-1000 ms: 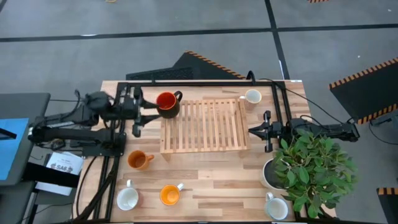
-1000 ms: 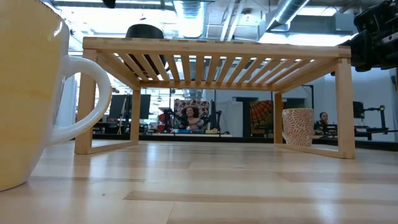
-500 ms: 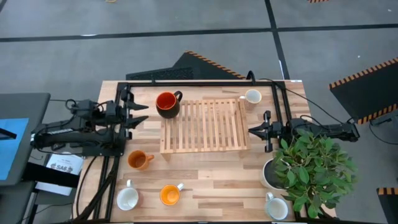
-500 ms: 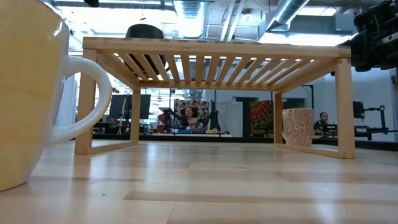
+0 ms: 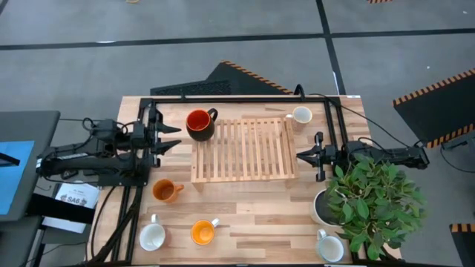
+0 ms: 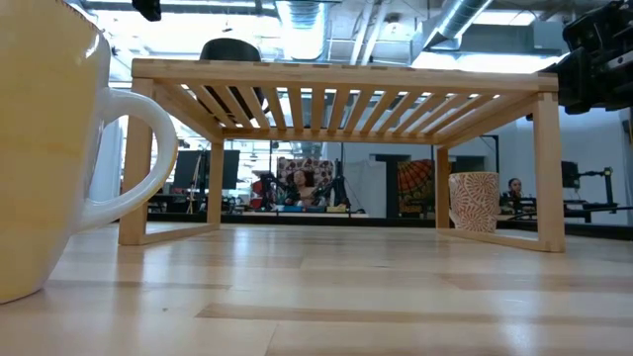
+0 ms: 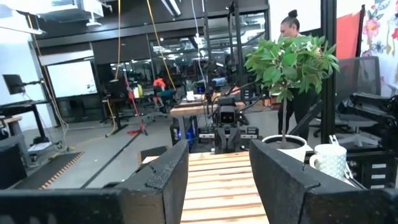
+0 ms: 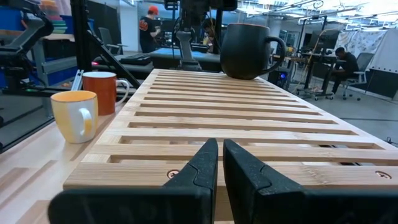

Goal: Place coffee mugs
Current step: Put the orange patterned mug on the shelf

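Note:
A dark mug [image 5: 199,122] with a red inside stands on the far-left corner of the slatted wooden rack [image 5: 241,148]; the right wrist view shows that dark mug [image 8: 247,50] at the rack's far end. My left gripper [image 5: 169,137] is open, just left of the rack and the mug, touching nothing. My right gripper [image 5: 303,156] is shut at the rack's right edge, level with the rack's top. On the table stand an orange mug [image 5: 165,190], a white mug [image 5: 152,237], an orange mug with a white handle [image 5: 202,232], a white mug [image 5: 300,115] and a white mug [image 5: 329,247].
A leafy plant in a white pot [image 5: 323,209] fills the near-right corner beside the right arm. A black frame [image 5: 223,98] runs along the far edge and both sides. The rack's top is bare apart from the dark mug. People show in the room beyond.
My left gripper has drawn back from the dark mug toward the table's left edge, then eased slightly back toward the rack. The dark mug has stayed on the rack's far-left corner.

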